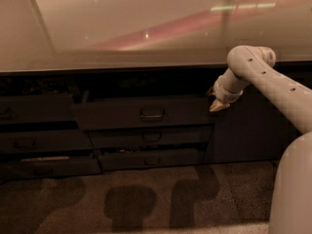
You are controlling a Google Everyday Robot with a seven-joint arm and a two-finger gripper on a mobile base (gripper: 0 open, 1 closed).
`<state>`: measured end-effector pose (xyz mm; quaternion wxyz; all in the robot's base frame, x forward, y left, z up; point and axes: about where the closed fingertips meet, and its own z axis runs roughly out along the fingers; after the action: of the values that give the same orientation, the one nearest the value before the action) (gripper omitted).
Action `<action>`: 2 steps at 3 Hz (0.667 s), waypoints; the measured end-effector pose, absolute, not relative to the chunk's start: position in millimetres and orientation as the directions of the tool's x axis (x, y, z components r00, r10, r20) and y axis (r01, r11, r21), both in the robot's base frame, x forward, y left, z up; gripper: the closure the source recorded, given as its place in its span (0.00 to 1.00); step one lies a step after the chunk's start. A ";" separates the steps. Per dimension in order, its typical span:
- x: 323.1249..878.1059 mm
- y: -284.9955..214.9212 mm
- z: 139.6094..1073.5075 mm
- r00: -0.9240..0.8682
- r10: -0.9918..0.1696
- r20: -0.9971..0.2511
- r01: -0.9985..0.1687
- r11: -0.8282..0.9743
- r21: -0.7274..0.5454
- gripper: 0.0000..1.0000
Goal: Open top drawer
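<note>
My claw (pixel 218 106) hangs tip-down just beside the right end of the top drawer (pixel 117 117); I cannot tell whether it is spread or pressed together. It is well apart from the loop handle (pixel 152 114). The front juts past the lower drawers (pixel 146 147), so I judge the top drawer partly open.

You're looking at a smooth, glossy countertop (pixel 122 28) that throws back streaks of light. The top drawer (pixel 112 115) has a flat, matt dark front. Your arm (pixel 278 84) wears smooth, matt, pale shells that look like plastic. The gripper (pixel 218 106), just under the countertop's front edge near its right end, has orange-tan fingers. The floor (pixel 146 199) reads as rough, speckled carpet.
</note>
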<state>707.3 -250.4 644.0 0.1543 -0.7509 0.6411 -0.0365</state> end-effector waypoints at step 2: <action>707.3 -250.4 643.9 0.175 -0.974 -0.143 -0.952 -0.131 -0.278 1.00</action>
<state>707.3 -250.4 643.9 0.1543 -0.7510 0.6410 -0.0365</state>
